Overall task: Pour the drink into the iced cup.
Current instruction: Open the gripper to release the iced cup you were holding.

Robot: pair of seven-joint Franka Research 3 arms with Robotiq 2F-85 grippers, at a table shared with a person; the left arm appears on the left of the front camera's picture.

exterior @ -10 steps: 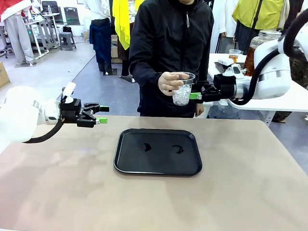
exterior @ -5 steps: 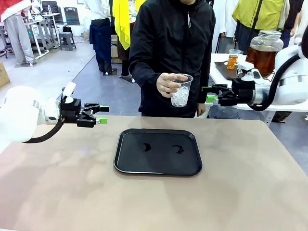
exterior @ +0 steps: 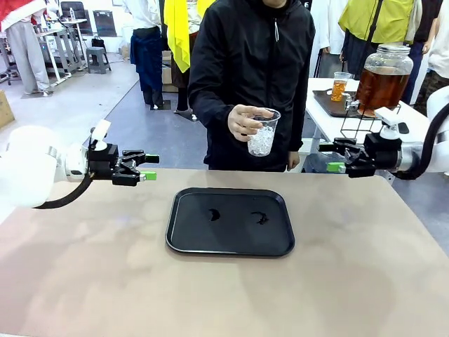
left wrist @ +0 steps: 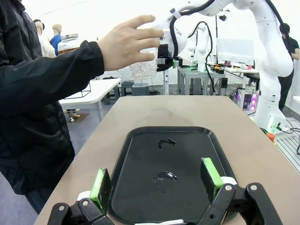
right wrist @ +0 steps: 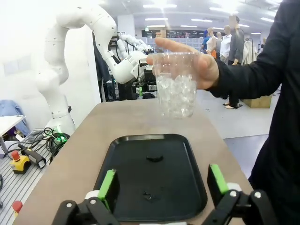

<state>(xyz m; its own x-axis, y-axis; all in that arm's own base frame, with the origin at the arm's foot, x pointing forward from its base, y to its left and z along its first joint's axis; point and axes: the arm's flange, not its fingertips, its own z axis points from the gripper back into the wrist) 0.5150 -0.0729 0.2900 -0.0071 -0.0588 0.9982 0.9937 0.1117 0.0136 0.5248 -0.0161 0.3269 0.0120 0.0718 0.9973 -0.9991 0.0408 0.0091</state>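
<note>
Front view: a person in a black jacket stands at the far edge of the table (exterior: 365, 281) and holds the iced cup (exterior: 264, 131), a clear plastic cup partly filled with ice, in one hand (exterior: 243, 121) above that edge. A black tray (exterior: 230, 221) lies near the table's middle, carrying two small dark wet marks. The left gripper (exterior: 148, 167) hangs above the table's left edge, its green-padded fingers spread and nothing between them. The right gripper (exterior: 331, 157) hangs above the far right corner, likewise spread and empty, apart from the cup. The drink (exterior: 379, 86), an amber liquid in a large clear dispenser jar with a metal lid, stands on a white side table beyond the right arm, beside a small cup of the same liquid.

Wrist views: each camera looks between its own parted fingers across the tray toward the raised cup.
</note>
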